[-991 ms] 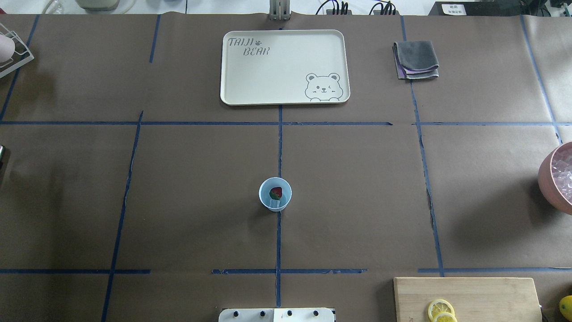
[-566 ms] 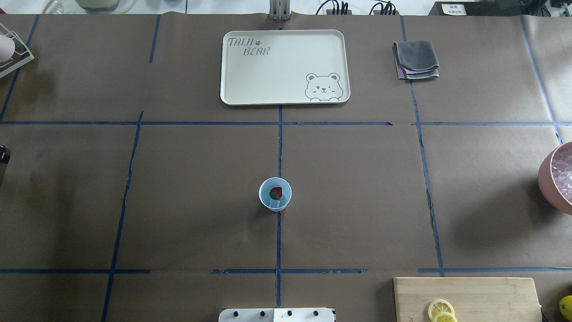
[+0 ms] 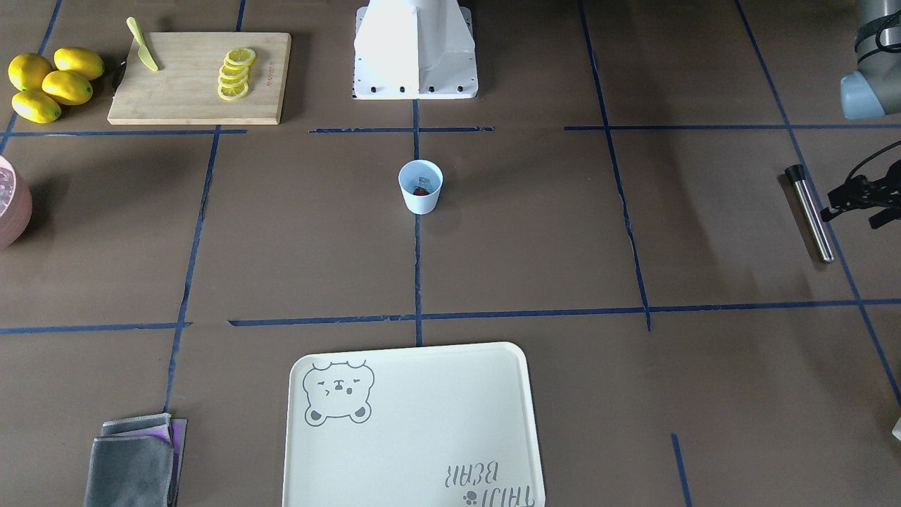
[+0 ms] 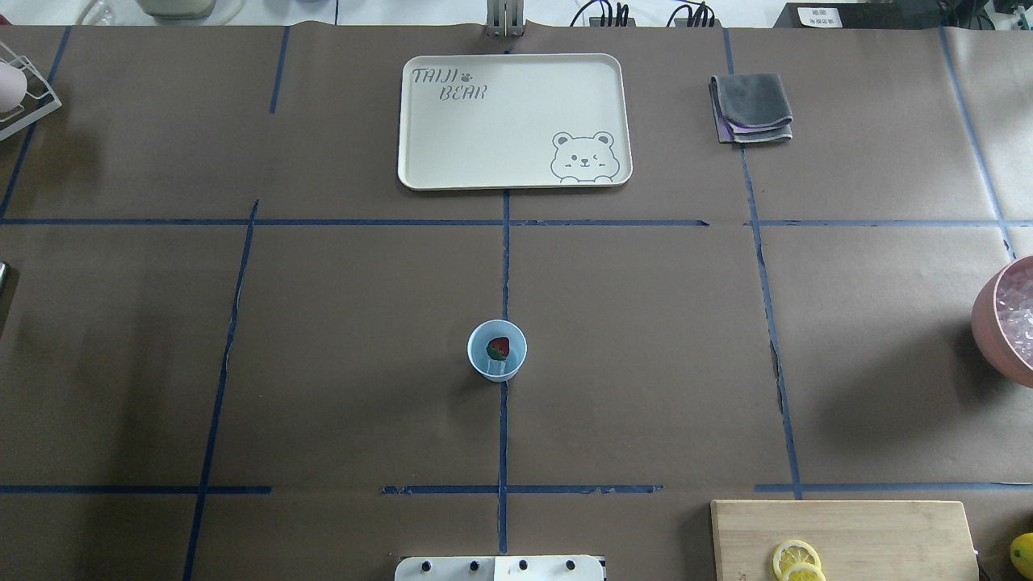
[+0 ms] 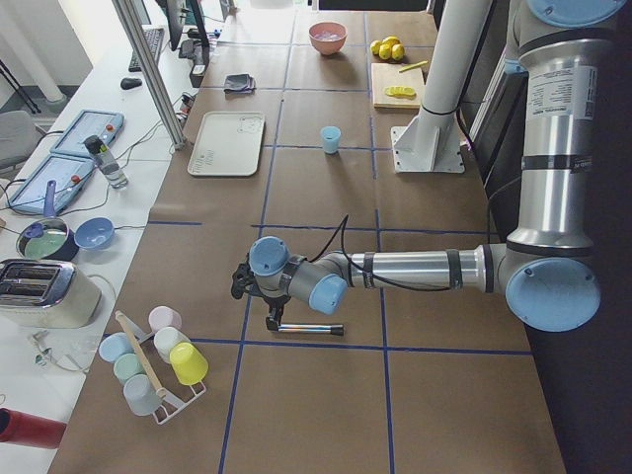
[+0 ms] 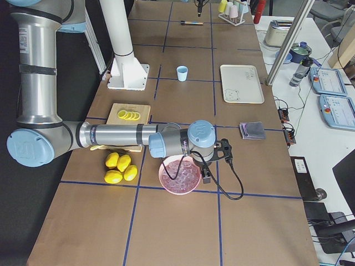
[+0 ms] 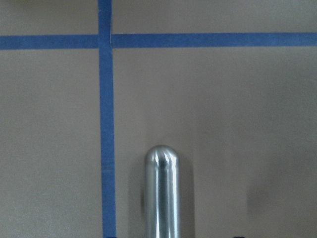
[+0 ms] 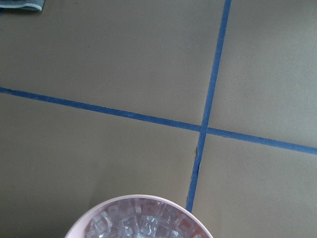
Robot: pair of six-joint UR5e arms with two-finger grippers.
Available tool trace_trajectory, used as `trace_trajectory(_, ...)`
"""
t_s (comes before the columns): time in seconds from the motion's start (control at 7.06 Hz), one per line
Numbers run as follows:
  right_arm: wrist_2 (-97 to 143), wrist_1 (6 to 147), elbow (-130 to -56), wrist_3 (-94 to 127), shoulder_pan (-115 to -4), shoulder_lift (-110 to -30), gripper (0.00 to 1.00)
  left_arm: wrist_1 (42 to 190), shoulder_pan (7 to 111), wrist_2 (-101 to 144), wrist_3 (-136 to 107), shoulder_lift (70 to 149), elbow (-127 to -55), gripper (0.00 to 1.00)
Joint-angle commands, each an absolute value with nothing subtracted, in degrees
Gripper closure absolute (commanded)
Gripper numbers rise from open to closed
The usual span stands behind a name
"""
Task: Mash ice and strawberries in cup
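Note:
The pale blue cup [image 4: 497,350] stands upright at the table's middle, with a red strawberry [image 4: 499,347] and a clear piece of ice [image 4: 501,368] inside. More ice [image 8: 143,224] fills the pink bowl [image 6: 180,176]. My left gripper [image 3: 852,211] hovers at the table's left end over a metal rod [image 3: 811,215] lying flat, and its dark fingers stand apart. The rod's rounded tip [image 7: 161,191] shows in the left wrist view. My right gripper [image 6: 206,176] hangs by the bowl's rim, and it is open.
A cream bear tray [image 4: 514,121] and a folded grey cloth [image 4: 751,108] lie at the far side. A cutting board [image 3: 200,76] holds lemon slices and a knife, with whole lemons [image 3: 49,81] beside it. A rack of cups [image 5: 156,355] stands past the rod.
A dark part of my left arm at the overhead view's left edge has slipped almost out of sight. The cup and its contents have not moved.

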State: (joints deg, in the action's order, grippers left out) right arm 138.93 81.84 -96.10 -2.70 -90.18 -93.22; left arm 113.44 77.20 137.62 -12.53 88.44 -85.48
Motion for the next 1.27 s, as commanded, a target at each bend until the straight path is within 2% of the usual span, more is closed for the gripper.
trace_trajectory(0.0, 139.0, 81.9, -95.8, -2.6, -90.2, -93.2, 0.00, 97.1, 87.1, 138.2, 5.7, 89.4, -86.4, 0.00)
trace_trajectory(0.57, 139.0, 82.3, -95.5, -2.7, -90.2, -93.2, 0.00, 85.9, 92.0, 138.0, 10.2, 89.7, -89.5, 0.00)
trace_trajectory(1.13, 138.9, 82.4, -95.5, -2.7, -90.2, -93.2, 0.00, 85.0, 92.3, 137.6, 9.4, 88.6, -89.9, 0.00)
